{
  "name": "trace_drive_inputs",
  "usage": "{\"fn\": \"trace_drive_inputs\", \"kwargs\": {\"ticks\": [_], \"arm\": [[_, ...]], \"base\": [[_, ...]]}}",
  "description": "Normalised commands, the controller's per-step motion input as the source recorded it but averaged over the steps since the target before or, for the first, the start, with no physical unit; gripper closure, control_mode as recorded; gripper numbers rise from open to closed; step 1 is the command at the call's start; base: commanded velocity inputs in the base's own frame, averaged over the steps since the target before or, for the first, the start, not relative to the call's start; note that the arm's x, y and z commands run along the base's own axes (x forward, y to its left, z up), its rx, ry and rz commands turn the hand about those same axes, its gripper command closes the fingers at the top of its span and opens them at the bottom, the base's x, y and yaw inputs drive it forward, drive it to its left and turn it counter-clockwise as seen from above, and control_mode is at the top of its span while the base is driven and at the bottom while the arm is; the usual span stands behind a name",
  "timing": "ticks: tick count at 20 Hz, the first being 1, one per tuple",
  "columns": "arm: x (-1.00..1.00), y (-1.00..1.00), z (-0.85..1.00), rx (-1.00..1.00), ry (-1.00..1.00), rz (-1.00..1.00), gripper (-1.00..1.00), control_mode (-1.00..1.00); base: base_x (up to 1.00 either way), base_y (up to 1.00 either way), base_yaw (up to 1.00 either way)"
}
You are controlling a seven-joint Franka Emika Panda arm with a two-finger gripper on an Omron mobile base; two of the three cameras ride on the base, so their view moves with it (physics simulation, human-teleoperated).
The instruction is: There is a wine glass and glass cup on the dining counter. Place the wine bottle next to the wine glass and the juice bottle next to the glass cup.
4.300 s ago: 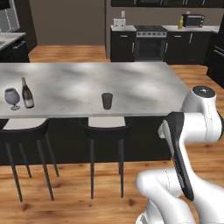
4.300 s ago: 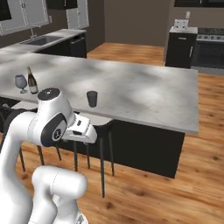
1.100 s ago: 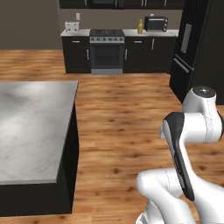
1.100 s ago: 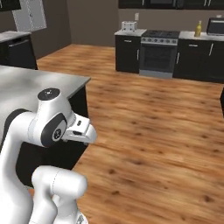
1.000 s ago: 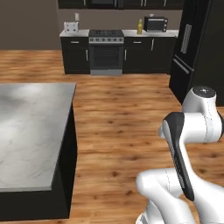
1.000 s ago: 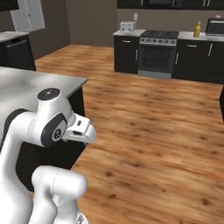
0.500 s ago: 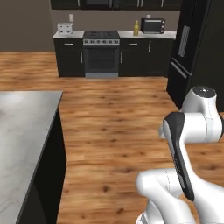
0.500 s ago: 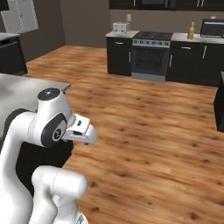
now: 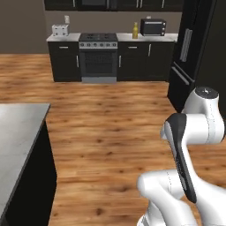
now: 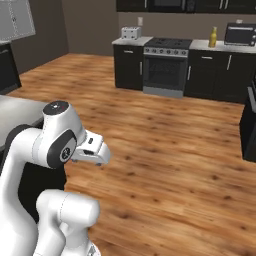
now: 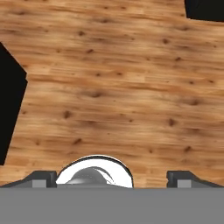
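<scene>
- Left base view: the white arm (image 9: 194, 132) rises folded at 4 o'clock. A corner of the dining counter (image 9: 17, 132), grey-white marble on a dark base, fills 8 o'clock.
- Wooden floor (image 9: 110, 123) runs from the counter to the far wall. There, at 12 o'clock, stands a black stove (image 9: 98, 57) between dark cabinets.
- The juice bottle (image 9: 135, 31), yellow and upright, stands on the far kitchen counter just right of the stove, at about 12 o'clock. A microwave (image 9: 152, 27) sits just beside it on the right; a toaster (image 9: 60, 30) sits at 11 o'clock. A tall black fridge (image 9: 194, 48) stands at 2 o'clock.
- Right base view: the arm bends at 8 o'clock, and part of the dining counter shows behind it at 9 o'clock. The juice bottle (image 10: 213, 37) stands at 1 o'clock on the far counter, between stove and microwave, well apart from the arm.
- Hand view: the gripper (image 11: 111, 177) points down at bare wooden floor. Its two dark fingertips (image 11: 41, 178) sit wide apart at 7 and 5 o'clock, nothing between them. Dark shapes cut in at 9 and 1 o'clock; I cannot tell what they are.
</scene>
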Motion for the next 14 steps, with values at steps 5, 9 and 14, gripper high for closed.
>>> {"fn": "trace_drive_inputs", "kwargs": {"ticks": [5, 9, 14], "arm": [[0.0, 0.0, 0.0, 0.0, 0.0, 0.0, -1.0, 1.0], [0.0, 0.0, 0.0, 0.0, 0.0, 0.0, -1.0, 1.0], [0.0, 0.0, 0.0, 0.0, 0.0, 0.0, -1.0, 1.0]], "base": [[0.72, -0.44, 0.0], [0.75, -0.42, 0.01], [0.75, -0.41, 0.01]]}}
